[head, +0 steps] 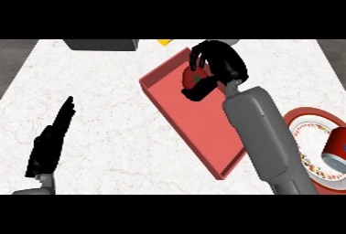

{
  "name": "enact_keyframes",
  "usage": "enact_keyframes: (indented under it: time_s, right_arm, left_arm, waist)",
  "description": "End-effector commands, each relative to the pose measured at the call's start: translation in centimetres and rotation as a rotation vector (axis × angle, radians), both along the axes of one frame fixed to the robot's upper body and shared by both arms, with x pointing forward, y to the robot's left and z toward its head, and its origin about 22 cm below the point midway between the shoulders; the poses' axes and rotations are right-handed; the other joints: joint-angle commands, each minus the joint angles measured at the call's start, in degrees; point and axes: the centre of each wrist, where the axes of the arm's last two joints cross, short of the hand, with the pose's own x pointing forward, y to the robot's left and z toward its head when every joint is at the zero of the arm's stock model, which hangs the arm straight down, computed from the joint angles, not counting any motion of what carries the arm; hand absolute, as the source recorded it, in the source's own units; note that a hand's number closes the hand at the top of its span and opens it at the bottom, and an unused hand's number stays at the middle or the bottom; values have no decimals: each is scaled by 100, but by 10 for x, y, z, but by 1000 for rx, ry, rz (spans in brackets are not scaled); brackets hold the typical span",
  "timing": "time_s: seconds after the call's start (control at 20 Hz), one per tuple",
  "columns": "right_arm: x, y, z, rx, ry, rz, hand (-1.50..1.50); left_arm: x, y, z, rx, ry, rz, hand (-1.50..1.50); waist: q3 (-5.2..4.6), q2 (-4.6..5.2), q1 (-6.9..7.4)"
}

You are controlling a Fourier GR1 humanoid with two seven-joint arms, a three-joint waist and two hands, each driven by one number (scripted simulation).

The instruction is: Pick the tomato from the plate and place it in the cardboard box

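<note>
The right hand (215, 64) curls round a red tomato (193, 77) with a dark green stem patch.

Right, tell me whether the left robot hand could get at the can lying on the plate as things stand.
Probably not. The left robot hand rests open at the counter's left, while the can lies on the plate at the far right, with the red box and the right forearm between them.

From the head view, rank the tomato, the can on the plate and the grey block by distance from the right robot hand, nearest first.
1. Tomato: inside the right robot hand, over the red box.
2. Grey block: top edge, to the left.
3. Can: on the plate, far lower right.
</note>
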Motion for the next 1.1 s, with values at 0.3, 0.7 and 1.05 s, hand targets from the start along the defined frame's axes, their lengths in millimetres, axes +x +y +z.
enact_keyframes:
  time_s: [0.3,0.7,1.05]
  right_arm:
    - [37,15,-40,115,40,-27,-150]
    - [31,-19,-52,536,-77,-216,-150]
    - [46,-101,-17,800,-161,-299,-150]
  left_arm:
    - [6,-10,-1,-8,10,-24,0]
    - [-1,-5,-9,-15,5,3,0]
    - [-6,14,4,4,8,-4,0]
  waist:
    - [3,19,45]
    - [6,10,8]
    - [8,-3,-31]
